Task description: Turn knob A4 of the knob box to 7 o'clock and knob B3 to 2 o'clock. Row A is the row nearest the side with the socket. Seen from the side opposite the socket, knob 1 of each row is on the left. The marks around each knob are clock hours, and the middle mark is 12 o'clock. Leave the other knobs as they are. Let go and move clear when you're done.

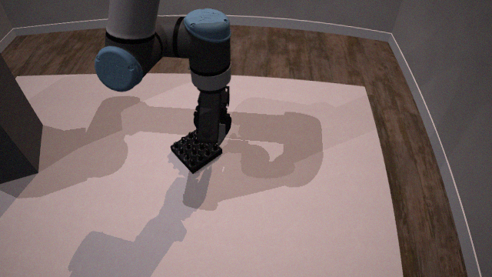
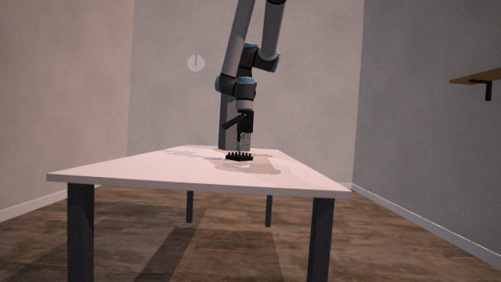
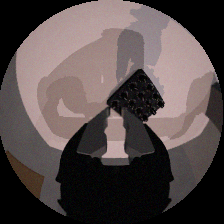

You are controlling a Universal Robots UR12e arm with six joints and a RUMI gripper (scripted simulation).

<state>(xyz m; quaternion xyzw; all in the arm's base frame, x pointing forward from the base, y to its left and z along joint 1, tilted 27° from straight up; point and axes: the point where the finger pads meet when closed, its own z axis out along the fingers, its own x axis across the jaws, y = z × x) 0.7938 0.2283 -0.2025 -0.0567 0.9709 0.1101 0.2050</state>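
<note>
The black knob box lies flat on the pale table, turned cornerwise, with rows of short black knobs standing on its top. My gripper points down with its fingertips low at one edge of the box, close to the knob tops. In the wrist view a narrow gap shows between the fingertips, and I see no knob held there; it is open only a little. The fingers hide some knobs in the top view. The socket, the hour marks and the knobs' pointing directions are too small and dark to tell.
The pale table carries broad shadows of the arm. A dark grey pillar stands at the robot's side of the table. A brown wall shelf is far off to the right in the exterior view.
</note>
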